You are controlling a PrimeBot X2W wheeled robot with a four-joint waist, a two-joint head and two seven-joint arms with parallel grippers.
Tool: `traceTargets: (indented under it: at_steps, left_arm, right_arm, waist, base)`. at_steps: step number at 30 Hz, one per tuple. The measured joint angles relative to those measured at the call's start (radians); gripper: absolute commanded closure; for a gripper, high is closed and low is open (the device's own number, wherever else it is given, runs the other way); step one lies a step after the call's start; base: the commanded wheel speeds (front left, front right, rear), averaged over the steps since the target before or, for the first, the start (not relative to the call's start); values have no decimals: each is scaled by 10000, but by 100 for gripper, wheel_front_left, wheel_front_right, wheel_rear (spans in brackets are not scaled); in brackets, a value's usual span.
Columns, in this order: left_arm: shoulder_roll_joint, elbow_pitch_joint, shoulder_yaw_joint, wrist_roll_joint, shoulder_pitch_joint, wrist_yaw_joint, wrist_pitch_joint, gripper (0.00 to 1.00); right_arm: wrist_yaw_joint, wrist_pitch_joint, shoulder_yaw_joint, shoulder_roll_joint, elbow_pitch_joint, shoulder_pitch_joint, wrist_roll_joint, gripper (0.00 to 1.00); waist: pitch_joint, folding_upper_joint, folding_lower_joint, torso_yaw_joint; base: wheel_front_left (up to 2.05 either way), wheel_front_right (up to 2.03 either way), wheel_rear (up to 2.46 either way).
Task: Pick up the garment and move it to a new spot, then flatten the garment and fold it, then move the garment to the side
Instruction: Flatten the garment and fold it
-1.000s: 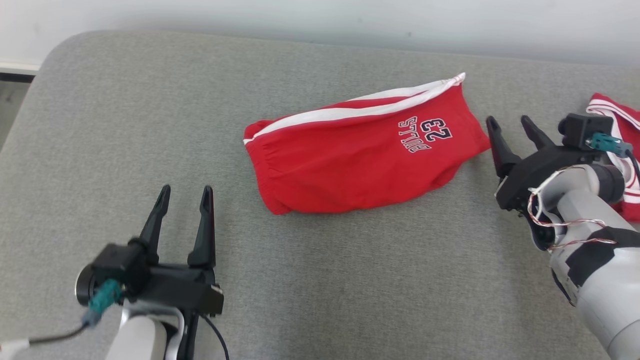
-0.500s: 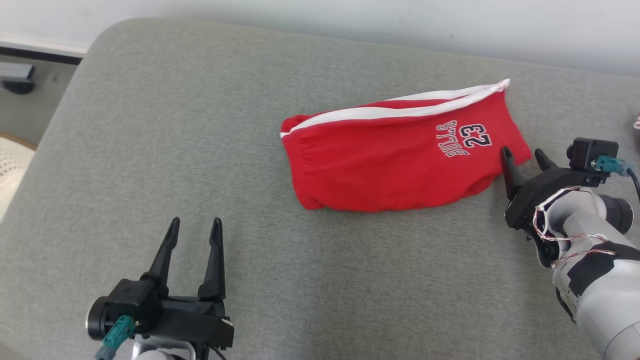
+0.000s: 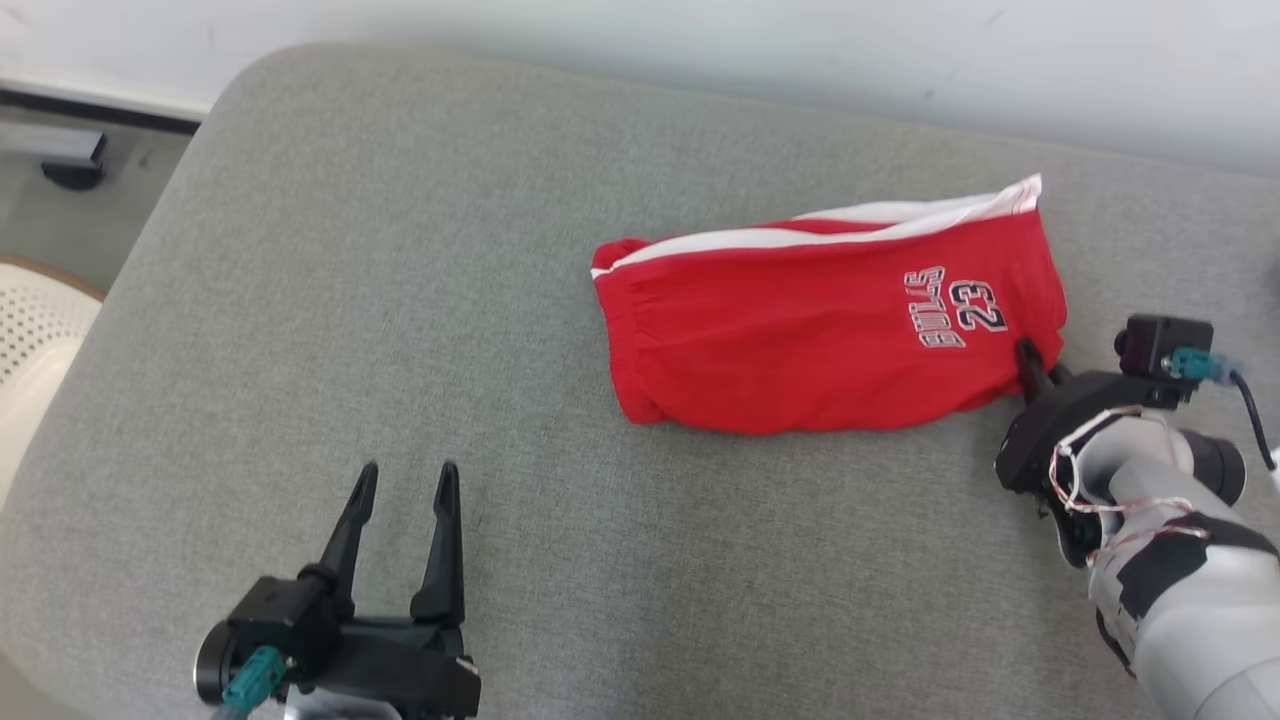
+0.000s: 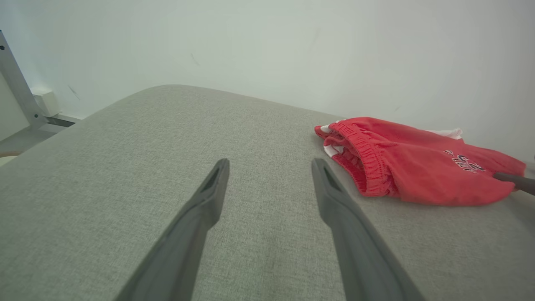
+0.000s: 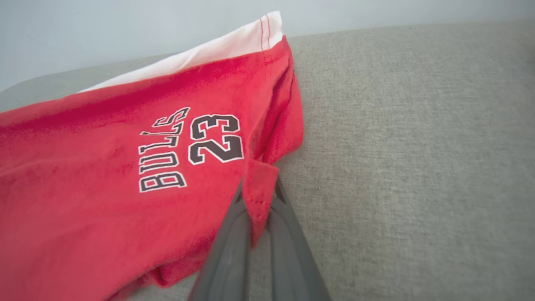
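Observation:
The garment (image 3: 820,330) is a pair of red shorts with white side stripes and "BULLS 23" printed on one leg. It lies folded on the grey cushion (image 3: 400,280), right of centre. My right gripper (image 3: 1032,360) is shut on the hem corner at the garment's near right end. In the right wrist view a fold of red fabric (image 5: 259,188) is pinched between the fingers of the right gripper (image 5: 260,192). My left gripper (image 3: 402,480) stands open over bare cushion at the lower left, well apart from the garment (image 4: 409,167). Nothing sits between the left gripper (image 4: 269,167) fingers.
The cushion's rounded left edge (image 3: 130,280) drops to a floor with a pale round object (image 3: 30,340) and a dark metal foot (image 3: 70,160). A white wall (image 3: 700,40) runs behind the cushion. Bare cushion stretches in front of the garment.
My right gripper went from open beside the shorts to shut on their hem corner. The camera has swung left, so the whole scene shifted right. The left gripper stayed open.

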Motion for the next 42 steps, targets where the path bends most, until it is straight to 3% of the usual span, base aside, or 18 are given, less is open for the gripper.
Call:
traceTargets:
  at_steps: [8, 22, 30, 35, 36, 37, 42]
  left_arm:
    - [-8, 347, 161, 217, 557, -84, 0, 0]
    - [-4, 518, 462, 546, 1337, -232, 0, 0]
    - [-4, 497, 464, 581, 1495, -261, 0, 0]
    - [-4, 389, 550, 579, 1510, -267, 0, 0]
    - [-4, 393, 543, 577, 1510, -267, 0, 0]
    - [-2, 403, 539, 577, 1510, -268, 0, 0]
    - [-6, 422, 481, 546, 1502, -268, 0, 0]
  right_arm:
    - [0, -439, 178, 33, -1358, 1332, 514, 100]
    - [0, -596, 209, -702, -4840, 4442, 1904, 100]
    - [0, -320, -249, -1172, -6512, 6740, 2259, 100]
    - [0, 190, -859, -1292, -6849, 7387, 2084, 100]
    - [0, 259, -1001, -1275, -6821, 7399, 2015, 67]
    - [0, 274, -1126, -1273, -6807, 7398, 1854, 0]
    - [0, 268, -1764, -1223, -6953, 7387, 941, 0]
  waist:
    - [-799, 0, -1, -278]
    - [-2031, -1, -2, -984]
    - [-2358, 0, -3, -1279]
    - [-2270, 0, -2, -1474]
    - [-2242, 0, -2, -1522]
    - [-2216, 1, -1, -1566]
    - [-2179, 1, 0, -1669]
  base:
    - [0, 0, 0]
    - [0, 0, 0]
    - [0, 0, 0]
    - [0, 0, 0]
    - [0, 0, 0]
    - [0, 0, 0]
    - [0, 0, 0]
